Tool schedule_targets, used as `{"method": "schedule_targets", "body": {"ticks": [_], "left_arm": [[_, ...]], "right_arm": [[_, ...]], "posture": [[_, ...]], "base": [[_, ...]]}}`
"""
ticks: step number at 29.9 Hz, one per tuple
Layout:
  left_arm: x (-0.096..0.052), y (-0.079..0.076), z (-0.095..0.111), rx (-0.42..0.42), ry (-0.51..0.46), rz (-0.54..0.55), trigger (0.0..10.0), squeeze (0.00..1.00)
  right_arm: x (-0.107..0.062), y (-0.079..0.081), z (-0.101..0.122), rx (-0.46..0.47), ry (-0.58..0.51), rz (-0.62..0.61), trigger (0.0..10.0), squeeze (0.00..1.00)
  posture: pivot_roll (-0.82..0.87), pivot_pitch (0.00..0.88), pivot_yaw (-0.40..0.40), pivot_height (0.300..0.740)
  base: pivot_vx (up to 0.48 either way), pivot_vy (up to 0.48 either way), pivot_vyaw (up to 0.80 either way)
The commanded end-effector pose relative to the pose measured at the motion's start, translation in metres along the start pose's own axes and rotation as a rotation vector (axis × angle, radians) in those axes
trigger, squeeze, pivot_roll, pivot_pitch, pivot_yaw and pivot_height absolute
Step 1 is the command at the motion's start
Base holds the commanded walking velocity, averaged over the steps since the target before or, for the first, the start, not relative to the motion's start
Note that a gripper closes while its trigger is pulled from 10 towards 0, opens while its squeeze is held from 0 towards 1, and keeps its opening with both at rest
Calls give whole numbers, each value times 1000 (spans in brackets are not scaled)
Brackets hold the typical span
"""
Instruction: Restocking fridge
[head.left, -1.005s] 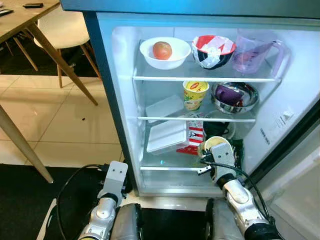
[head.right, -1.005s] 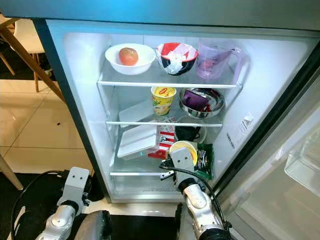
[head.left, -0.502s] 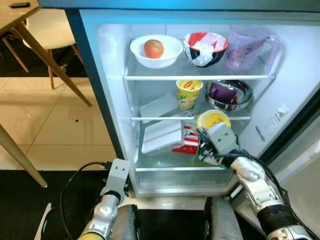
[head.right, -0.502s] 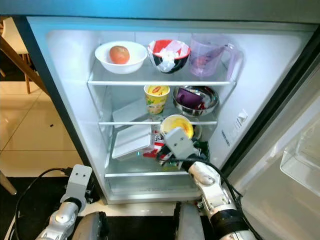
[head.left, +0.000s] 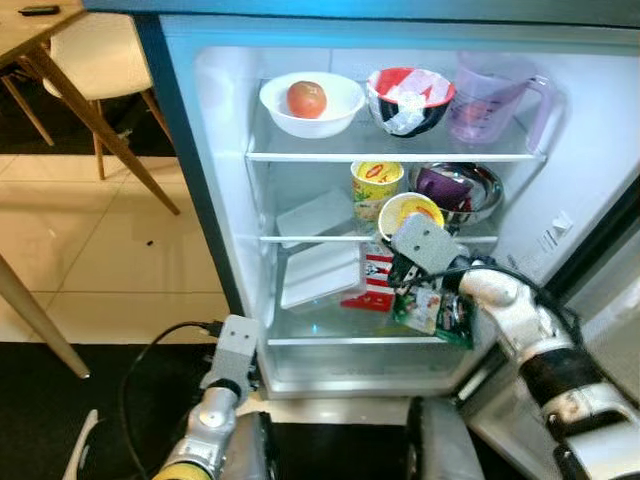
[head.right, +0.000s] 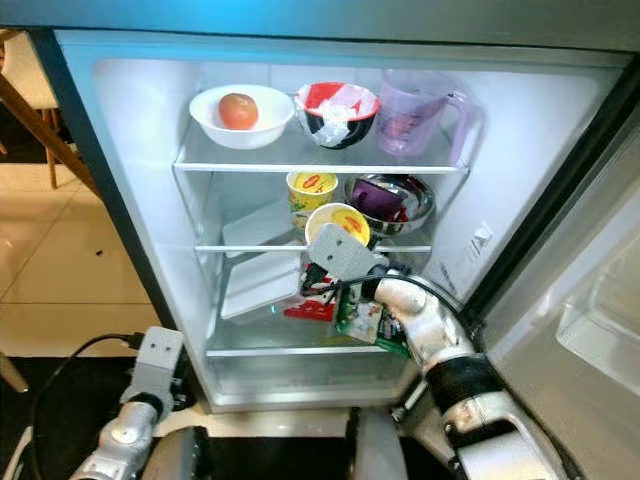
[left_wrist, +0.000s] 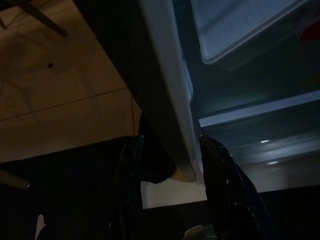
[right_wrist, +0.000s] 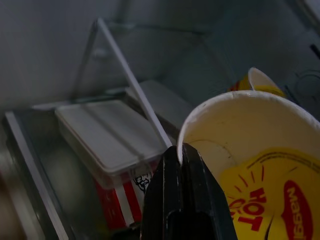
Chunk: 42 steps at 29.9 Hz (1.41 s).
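Right claw (right_wrist: 182, 160) pinched the yellow noodle cup (head.left: 409, 212) by its rim.
The cup hung before the fridge's middle shelf (head.left: 320, 237), beside another cup (head.left: 376, 186); left claw (left_wrist: 170, 165) idled open.

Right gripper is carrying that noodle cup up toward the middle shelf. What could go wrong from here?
1. The right gripper pinches only the rim of the yellow noodle cup; it may slip or tilt.
2. The cup sits level with the glass middle shelf edge and could catch on it.
3. A second yellow noodle cup stands close and could be knocked.
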<state>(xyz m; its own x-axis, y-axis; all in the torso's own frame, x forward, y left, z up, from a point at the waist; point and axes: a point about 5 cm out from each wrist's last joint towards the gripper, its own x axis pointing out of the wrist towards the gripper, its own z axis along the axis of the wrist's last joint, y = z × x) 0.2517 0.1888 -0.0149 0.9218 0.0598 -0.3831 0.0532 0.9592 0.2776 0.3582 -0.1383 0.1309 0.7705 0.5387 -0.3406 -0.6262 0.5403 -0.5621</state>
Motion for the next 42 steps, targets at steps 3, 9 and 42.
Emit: {"method": "schedule_targets", "body": {"ticks": [3, 9, 42], "left_arm": [[-4, -3, -5, 2, 8, -1, 10000, 12], [-5, -2, -7, -1, 12, 5, 10000, 12], [-21, 1, -20, -6, 23, 34, 10000, 16]], "right_arm": [[5, 7, -8, -25, 67, 92, 10000, 0], [12, 1, -7, -30, 107, 94, 10000, 0], [33, -25, 30, -42, 171, 123, 10000, 0]], "posture": [[14, 0, -51, 511], [23, 0, -55, 511], [94, 40, -106, 511]], "base": [[0, 0, 0], [0, 0, 0], [0, 0, 0]]}}
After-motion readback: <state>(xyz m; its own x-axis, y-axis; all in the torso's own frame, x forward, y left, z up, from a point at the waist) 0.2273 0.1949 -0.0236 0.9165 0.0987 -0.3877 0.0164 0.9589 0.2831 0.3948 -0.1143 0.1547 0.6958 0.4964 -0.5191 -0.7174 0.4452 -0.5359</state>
